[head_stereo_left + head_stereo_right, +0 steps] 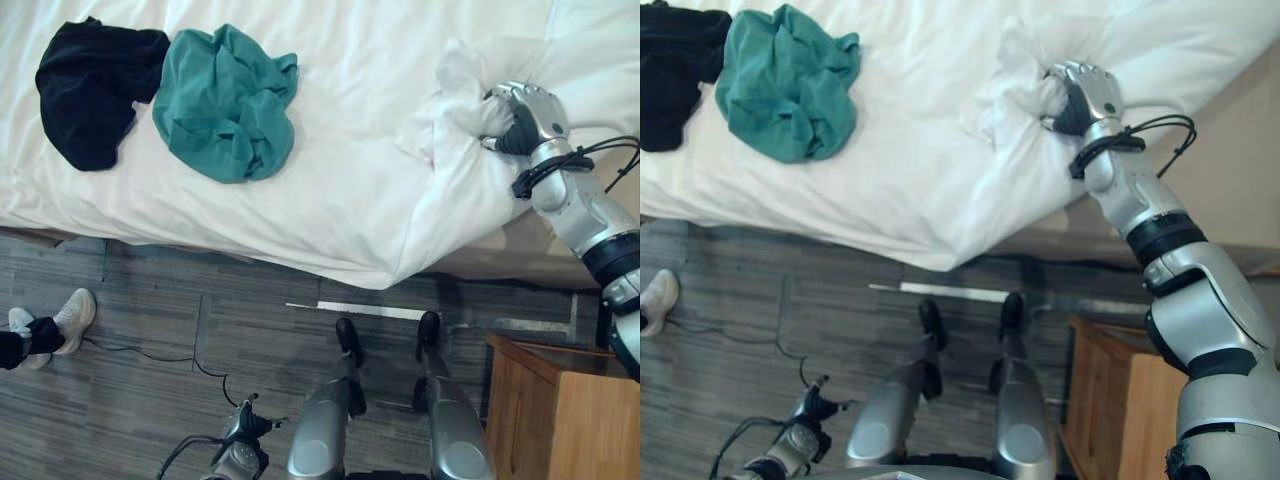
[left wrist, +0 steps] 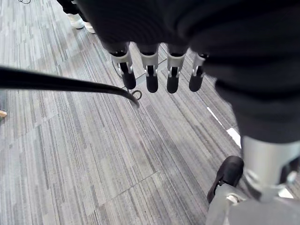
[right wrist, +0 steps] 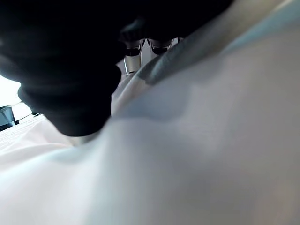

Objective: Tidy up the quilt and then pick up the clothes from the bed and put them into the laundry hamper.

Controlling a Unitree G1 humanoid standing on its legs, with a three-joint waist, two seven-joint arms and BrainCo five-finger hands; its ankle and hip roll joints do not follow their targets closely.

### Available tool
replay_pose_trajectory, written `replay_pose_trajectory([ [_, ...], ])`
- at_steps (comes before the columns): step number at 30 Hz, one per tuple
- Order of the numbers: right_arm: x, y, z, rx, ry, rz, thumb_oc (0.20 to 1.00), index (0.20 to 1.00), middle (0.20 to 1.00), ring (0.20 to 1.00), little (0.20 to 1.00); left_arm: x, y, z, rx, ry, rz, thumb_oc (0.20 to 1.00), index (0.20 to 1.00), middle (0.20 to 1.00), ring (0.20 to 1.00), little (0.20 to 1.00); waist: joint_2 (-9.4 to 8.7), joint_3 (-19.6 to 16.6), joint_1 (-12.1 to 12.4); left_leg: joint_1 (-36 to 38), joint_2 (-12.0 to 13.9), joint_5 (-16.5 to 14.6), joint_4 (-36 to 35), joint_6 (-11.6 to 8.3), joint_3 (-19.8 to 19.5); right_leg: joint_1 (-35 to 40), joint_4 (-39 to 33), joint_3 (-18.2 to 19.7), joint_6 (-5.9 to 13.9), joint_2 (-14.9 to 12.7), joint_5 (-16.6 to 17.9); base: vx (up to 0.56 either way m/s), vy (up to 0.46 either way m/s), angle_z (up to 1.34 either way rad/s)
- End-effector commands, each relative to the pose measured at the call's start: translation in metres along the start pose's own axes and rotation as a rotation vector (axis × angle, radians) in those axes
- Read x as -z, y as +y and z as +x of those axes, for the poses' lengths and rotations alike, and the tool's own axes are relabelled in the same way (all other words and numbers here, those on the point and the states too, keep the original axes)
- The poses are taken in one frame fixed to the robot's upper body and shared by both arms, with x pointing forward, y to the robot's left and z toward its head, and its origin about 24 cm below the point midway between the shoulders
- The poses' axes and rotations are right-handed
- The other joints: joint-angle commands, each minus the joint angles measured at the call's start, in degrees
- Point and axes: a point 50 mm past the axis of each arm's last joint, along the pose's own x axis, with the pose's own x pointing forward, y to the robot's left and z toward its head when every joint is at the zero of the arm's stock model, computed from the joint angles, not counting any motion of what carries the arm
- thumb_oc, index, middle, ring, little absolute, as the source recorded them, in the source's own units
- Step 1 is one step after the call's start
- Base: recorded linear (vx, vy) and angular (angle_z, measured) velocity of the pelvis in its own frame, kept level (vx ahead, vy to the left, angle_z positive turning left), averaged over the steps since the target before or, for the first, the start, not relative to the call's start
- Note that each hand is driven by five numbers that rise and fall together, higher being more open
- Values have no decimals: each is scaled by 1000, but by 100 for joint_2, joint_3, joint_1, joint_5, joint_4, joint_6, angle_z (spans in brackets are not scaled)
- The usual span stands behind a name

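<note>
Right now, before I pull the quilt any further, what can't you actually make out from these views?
- Right hand: fingers sunk in a bunched fold of the white quilt; the wrist view is blocked by cloth and the hand's dark cover.
- Black garment: cut off by the right eye view's left and top edges.
- Teal garment: crumpled, type unclear.
- Wooden nightstand: cut by the frame's lower right.
- Left hand: open over the floor.

Grey striped carpet-tile floor [image 1: 230, 340] running along the foot of a bed [image 1: 330, 215] dressed in white. Pale strip [image 1: 365, 310] lying on the carpet just below the bed's edge. Wooden bedside cabinet [image 1: 555, 410] standing at lower right, beside the bed's corner. White sneakers [image 1: 60, 320] of a person at far left on the floor.
</note>
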Motion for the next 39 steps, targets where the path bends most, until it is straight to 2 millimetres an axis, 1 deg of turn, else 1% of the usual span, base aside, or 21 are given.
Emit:
replay_pose_trajectory([
  [1, 9, 25, -6, -115, 74, -4, 200, 200, 200, 200, 200, 16, 10, 0, -35, 65, 17, 1000, 1000, 1000, 1000, 1000, -433, -237, 58, 382, 209, -629, 450, -534, 108, -150, 691, 241, 486, -444, -736, 40, 1, 7],
  [6, 48, 87, -72, -224, 329, 188, 200, 200, 200, 200, 200, 32, -6, -7, 27, 137, 47, 1000, 1000, 1000, 1000, 1000, -527, -646, -110, 1069, 115, -737, 148, -467, 91, 538, 352, 221, 525, -401, -695, 78, 30, 12],
  [7, 48, 87, -72, -224, 330, 188, 200, 200, 200, 200, 200, 32, -6, -7, 26, 138, 47, 1000, 1000, 1000, 1000, 1000, -532, -658, -105, 1054, 112, -725, 144, -465, 93, 526, 342, 224, 523, -402, -681, 69, 28, -8],
  [8, 68, 106, -107, -250, 465, 264, 200, 200, 200, 200, 200, 40, -8, -10, 38, 173, 45, 1000, 1000, 1000, 1000, 1000, -559, -831, -186, 1252, 107, -742, 2, -451, 104, 722, 160, 235, 550, -379, -617, 68, 26, -14],
  [11, 88, 116, -141, -252, 598, 324, 200, 200, 200, 200, 200, 48, -8, -12, 45, 203, 42, 1000, 1000, 1000, 1000, 1000, -621, -1018, -261, 1334, 112, -759, -36, -447, 146, 837, 2, 270, 575, -356, -520, 61, 11, -7],
  [12, 109, 120, -177, -237, 749, 382, 724, 724, 724, 724, 724, 56, -7, -15, 50, 238, 34, 1000, 1000, 1000, 1000, 1000, -670, -1158, -371, 1452, 148, -807, -36, -454, 196, 967, -106, 310, 593, -332, -482, 77, 4, -8],
  [13, 109, 120, -178, -237, 750, 383, 1000, 1000, 1000, 1000, 1000, 56, -7, -15, 49, 238, 35, 1000, 1000, 1000, 1000, 1000, -675, -1172, -364, 1433, 145, -795, -36, -453, 200, 948, -109, 314, 590, -335, -471, 72, 18, -10],
  [17, 146, 124, -273, -157, 1110, 505, 1000, 1000, 1000, 1000, 1000, 73, -10, -21, 74, 315, 33, 1000, 1000, 1000, 1000, 1000, -765, -1476, -621, 1645, 204, -876, -36, -476, 343, 1125, -170, 451, 619, -270, -519, 69, 22, -20],
  [18, 146, 124, -273, -157, 1111, 506, 1000, 1000, 1000, 1000, 1000, 73, -9, -21, 73, 315, 33, 1000, 1000, 1000, 1000, 1000, -770, -1490, -616, 1625, 201, -862, -36, -475, 346, 1106, -175, 455, 615, -272, -506, 59, 14, -16],
  [20, 154, 126, -323, -94, 1303, 558, 1000, 1000, 1000, 1000, 1000, 76, -11, -23, 83, 335, 32, 1000, 1000, 1000, 1000, 1000, -805, -1607, -747, 1748, 237, -929, -36, -486, 417, 1184, -182, 494, 644, -246, -550, 61, 15, -23],
  [21, 154, 126, -323, -94, 1304, 559, 1000, 1000, 1000, 1000, 1000, 76, -11, -23, 83, 335, 32, 1000, 1000, 1000, 1000, 1000, -810, -1618, -742, 1729, 234, -914, -36, -485, 420, 1164, -183, 498, 639, -248, -537, 61, 11, -19],
  [24, 163, 120, -376, 74, 1551, 640, 1000, 1000, 1000, 1000, 1000, 80, -14, -25, 99, 353, 31, 1000, 1000, 1000, 1000, 1000, -855, -1733, -863, 1862, 267, -993, -36, -477, 466, 1250, -182, 533, 653, -217, -580, 61, 8, -16],
  [29, 179, 95, -369, 259, 1536, 618, 1000, 1000, 1000, 1000, 1000, 81, -16, -26, 101, 361, 24, 1000, 1000, 1000, 1000, 1000, -902, -1766, -888, 1895, 281, -1001, -36, -478, 496, 1251, -183, 551, 660, -216, -569, 30, 7, -16],
  [30, 183, 78, -343, 297, 1407, 607, 573, 573, 573, 573, 573, 81, -17, -26, 103, 362, 26, 1000, 1000, 1000, 1000, 1000, -903, -1714, -884, 1939, 280, -1029, -36, -480, 493, 1288, -174, 562, 661, -201, -613, 12, 13, -13],
  [31, 183, 78, -343, 297, 1407, 607, 200, 200, 200, 200, 200, 81, -17, -26, 102, 361, 26, 1000, 1000, 1000, 1000, 1000, -908, -1723, -880, 1918, 277, -1008, -36, -479, 495, 1270, -181, 565, 654, -203, -593, 15, 18, -14],
  [32, 186, 56, -306, 322, 1233, 574, 200, 200, 200, 200, 200, 83, -18, -27, 110, 359, 26, 1000, 1000, 1000, 1000, 1000, -897, -1681, -838, 1940, 275, -1026, -36, -489, 494, 1292, -168, 567, 657, -192, -653, -10, 2, -9],
  [33, 186, 56, -306, 322, 1233, 574, 200, 200, 200, 200, 200, 83, -18, -27, 109, 359, 26, 1000, 1000, 1000, 1000, 1000, -902, -1687, -838, 1921, 273, -1006, -36, -488, 496, 1275, -175, 570, 650, -194, -633, -10, 5, -9],
  [34, 181, 32, -256, 357, 1032, 554, 200, 200, 200, 200, 200, 80, -17, -26, 107, 345, 29, 1000, 1000, 1000, 1000, 1000, -887, -1602, -774, 1910, 276, -1006, -36, -498, 467, 1275, -154, 572, 655, -188, -668, -40, -7, -2],
  [36, 163, 11, -201, 383, 816, 548, 200, 200, 200, 200, 200, 74, -12, -22, 89, 318, 35, 1000, 1000, 1000, 1000, 1000, -860, -1448, -708, 1805, 291, -961, -36, -514, 424, 1164, -123, 573, 652, -193, -653, -77, -13, -6],
  [37, 163, 11, -201, 383, 814, 549, 200, 200, 200, 200, 200, 73, -12, -22, 88, 318, 33, 1000, 1000, 1000, 1000, 1000, -864, -1451, -718, 1783, 289, -940, -36, -513, 424, 1144, -127, 574, 645, -194, -634, -103, -18, 1],
  [39, 125, -17, -137, 462, 544, 582, 200, 200, 200, 200, 200, 54, -1, -12, 29, 252, 36, 1000, 1000, 1000, 1000, 1000, -819, -1032, -595, 1491, 273, -818, 38, -487, 328, 796, 114, 640, 608, -215, -643, -194, -35, 11],
])
